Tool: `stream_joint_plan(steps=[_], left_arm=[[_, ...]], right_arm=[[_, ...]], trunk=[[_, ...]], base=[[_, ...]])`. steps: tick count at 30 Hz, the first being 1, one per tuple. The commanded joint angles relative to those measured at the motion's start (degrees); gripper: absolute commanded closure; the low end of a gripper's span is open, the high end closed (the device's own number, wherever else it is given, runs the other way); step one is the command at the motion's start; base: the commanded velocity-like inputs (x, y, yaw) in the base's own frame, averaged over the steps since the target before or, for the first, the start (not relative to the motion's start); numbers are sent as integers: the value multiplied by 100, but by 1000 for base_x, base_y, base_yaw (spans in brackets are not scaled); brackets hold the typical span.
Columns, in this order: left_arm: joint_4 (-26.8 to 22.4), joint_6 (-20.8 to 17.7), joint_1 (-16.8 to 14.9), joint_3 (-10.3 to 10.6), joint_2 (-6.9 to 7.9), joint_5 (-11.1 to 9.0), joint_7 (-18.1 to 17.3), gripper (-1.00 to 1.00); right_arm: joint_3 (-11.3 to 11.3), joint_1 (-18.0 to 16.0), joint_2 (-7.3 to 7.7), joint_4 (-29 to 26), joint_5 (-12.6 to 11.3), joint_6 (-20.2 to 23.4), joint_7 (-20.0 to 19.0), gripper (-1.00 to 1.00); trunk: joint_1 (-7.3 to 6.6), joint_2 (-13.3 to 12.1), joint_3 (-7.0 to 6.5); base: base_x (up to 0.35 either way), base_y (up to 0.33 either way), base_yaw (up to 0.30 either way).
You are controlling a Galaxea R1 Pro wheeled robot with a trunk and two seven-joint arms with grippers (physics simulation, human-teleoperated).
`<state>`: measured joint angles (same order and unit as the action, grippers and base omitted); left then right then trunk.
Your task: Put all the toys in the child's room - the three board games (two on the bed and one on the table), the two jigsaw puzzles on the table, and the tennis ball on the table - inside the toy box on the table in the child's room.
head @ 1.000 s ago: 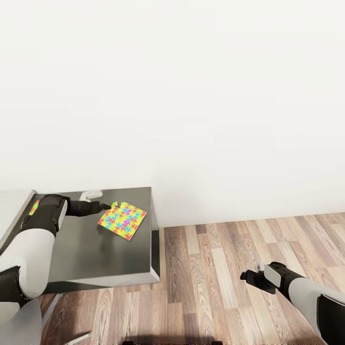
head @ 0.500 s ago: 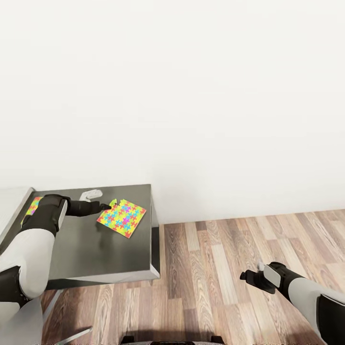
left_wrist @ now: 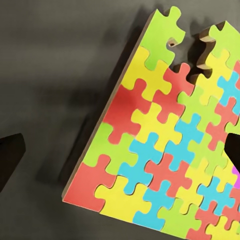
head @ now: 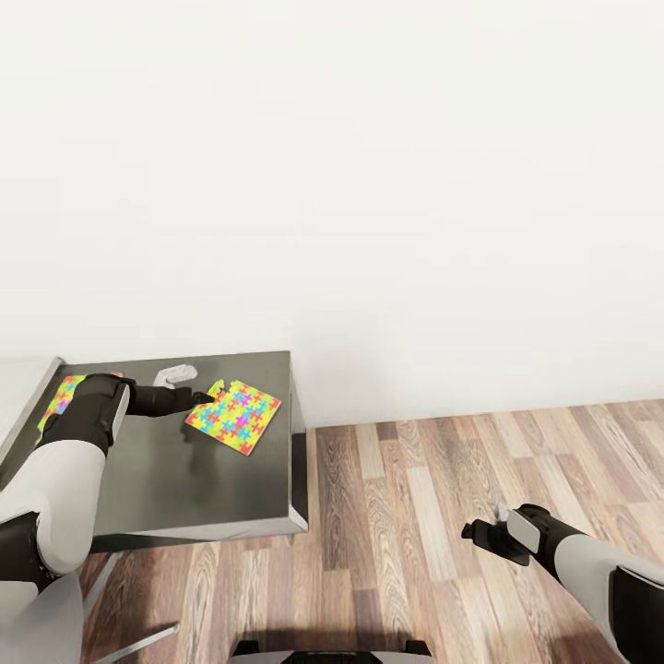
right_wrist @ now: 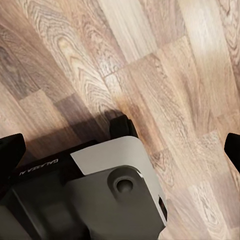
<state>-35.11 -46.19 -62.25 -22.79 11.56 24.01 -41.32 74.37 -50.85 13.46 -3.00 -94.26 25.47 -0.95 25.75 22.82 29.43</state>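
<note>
A plain white wall point(head: 369, 184) is seen across the upper part of the head view, meeting the floor along a pale skirting line. A wooden plank floor point(head: 415, 535) in mixed brown and tan tones is laid below it, and its grain is shown close up in the right wrist view point(right_wrist: 150, 60), where a dark shadow is cast on the boards. A small light grey object point(head: 175, 374), too small to be identified, is seen lying on the dark surface near the wall
</note>
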Motion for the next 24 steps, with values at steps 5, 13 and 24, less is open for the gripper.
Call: stream_joint_plan(steps=[5, 13, 24], left_arm=[[-4, -21, -6, -26, -5, 62, -53, -100], [-4, -21, -6, -39, -5, 60, -60, -100], [-4, -21, -6, -46, -4, 61, -61, -100]], right_arm=[[43, -7, 7, -8, -21, 20, -10, -100], [43, -6, 8, -10, -22, 20, -10, -100], [43, -6, 16, -9, -22, 20, -10, -100]], trunk=[[3, 10, 12], [3, 10, 13], [3, 10, 18]], base=[[0, 0, 0], [0, 0, 0], [0, 0, 0]])
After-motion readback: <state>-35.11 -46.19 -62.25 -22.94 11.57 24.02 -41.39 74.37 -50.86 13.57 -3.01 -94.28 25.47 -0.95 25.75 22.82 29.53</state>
